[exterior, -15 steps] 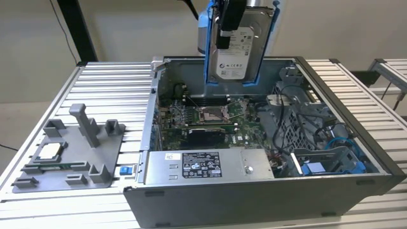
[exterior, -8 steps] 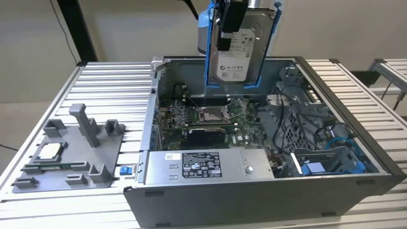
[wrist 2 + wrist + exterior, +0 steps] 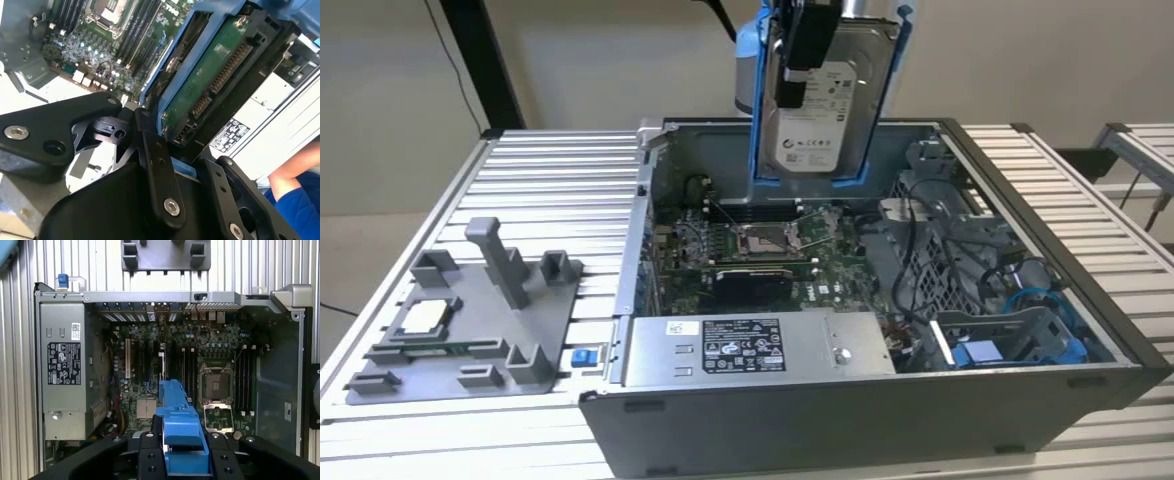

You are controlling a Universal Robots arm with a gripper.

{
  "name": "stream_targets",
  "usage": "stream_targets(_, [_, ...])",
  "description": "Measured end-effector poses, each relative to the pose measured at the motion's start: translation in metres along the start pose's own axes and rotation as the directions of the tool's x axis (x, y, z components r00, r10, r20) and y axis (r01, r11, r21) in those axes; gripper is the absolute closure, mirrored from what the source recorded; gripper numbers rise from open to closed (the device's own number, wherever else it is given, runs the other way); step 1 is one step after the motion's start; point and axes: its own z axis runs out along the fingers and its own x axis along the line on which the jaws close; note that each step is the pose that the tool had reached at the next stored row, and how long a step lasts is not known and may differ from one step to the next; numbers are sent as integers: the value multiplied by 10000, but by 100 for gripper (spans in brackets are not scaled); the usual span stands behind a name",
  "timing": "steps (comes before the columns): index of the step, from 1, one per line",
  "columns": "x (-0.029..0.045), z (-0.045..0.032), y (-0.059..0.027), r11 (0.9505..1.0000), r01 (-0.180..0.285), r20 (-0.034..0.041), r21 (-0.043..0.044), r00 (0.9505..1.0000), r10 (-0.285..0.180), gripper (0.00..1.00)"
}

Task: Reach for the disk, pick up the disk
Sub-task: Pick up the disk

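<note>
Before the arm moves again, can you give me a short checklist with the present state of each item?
1. Disk in the hand: ok, the hand is shut on its edge.
2. Disk lifted out of the computer case: ok, it hangs upright above the open case in the exterior view.
3. Blue bracket with the disk: ok, it frames the disk in the second wrist view.
4. Grip firmness: cannot tell.
5. Cables free of the disk: ok, they lie inside the case, apart from it.
6. Processor socket beneath: ok, nothing touches it.
</note>
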Motion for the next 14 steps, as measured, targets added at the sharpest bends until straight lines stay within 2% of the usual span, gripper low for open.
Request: stream_targets(14, [337, -7, -28, 10000, 0, 0, -4, 10000, 0, 100])
